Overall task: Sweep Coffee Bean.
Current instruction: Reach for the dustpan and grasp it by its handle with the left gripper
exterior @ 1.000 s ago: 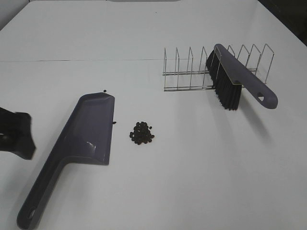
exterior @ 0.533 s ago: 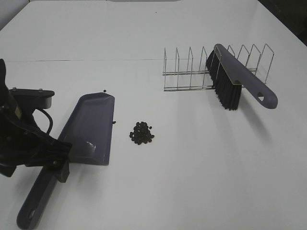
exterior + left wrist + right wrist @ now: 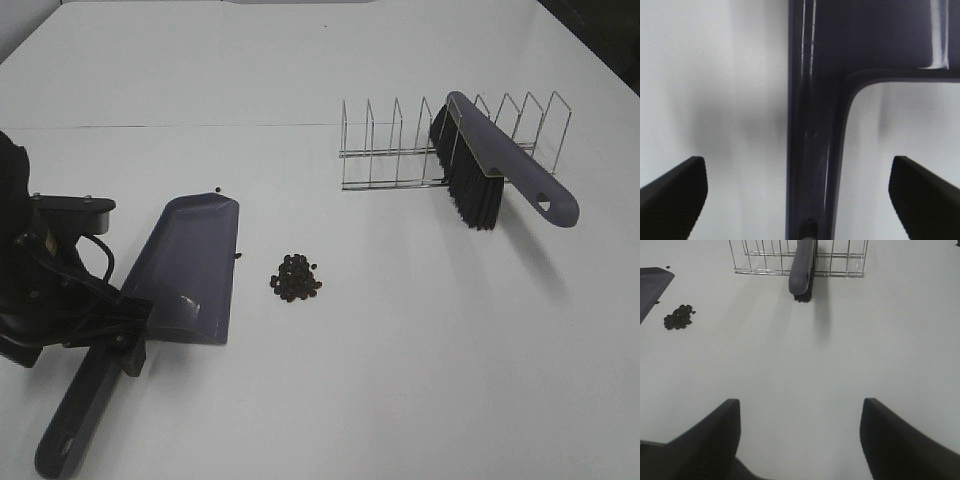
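My left gripper (image 3: 797, 172) has its jaws spread wide, one on either side of the dustpan (image 3: 190, 265) handle (image 3: 812, 165). The handle runs straight through the gap, roughly midway, and white table (image 3: 400, 350) shows between it and each finger, so neither touches it. The pan's scoop widens just beyond the fingertips.

The beans (image 3: 295, 277) lie in one tight heap on the table, ahead of these jaws and off to the side, close beside the scoop's long edge. A couple of strays sit by the scoop's far end.

My right gripper (image 3: 800, 415) is also spread, with only bare table between its jaws. Well ahead of them the brush (image 3: 802, 270) leans in the wire rack (image 3: 765, 260), bristles down. The bean heap sits far off to one side of these jaws.
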Controlling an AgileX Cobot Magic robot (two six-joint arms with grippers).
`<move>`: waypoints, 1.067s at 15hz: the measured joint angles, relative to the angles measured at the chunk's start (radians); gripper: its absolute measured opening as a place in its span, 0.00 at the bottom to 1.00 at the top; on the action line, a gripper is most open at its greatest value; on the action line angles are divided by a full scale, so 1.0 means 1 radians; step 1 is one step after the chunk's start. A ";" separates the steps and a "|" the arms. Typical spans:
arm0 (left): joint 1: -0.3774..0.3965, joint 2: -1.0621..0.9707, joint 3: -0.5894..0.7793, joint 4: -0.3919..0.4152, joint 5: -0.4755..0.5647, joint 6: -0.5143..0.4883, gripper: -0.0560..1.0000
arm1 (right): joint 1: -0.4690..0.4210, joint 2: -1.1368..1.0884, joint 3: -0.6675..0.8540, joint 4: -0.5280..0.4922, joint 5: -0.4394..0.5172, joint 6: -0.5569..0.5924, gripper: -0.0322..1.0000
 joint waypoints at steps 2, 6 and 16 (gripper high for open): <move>0.000 0.026 -0.002 -0.001 -0.022 0.001 0.85 | 0.000 0.000 0.000 0.000 0.000 0.000 0.60; 0.000 0.099 -0.028 -0.005 -0.083 0.001 0.76 | 0.000 0.000 0.000 0.000 0.000 0.000 0.60; 0.000 0.132 -0.049 -0.008 -0.081 0.004 0.35 | 0.000 0.000 0.000 0.000 0.000 0.000 0.60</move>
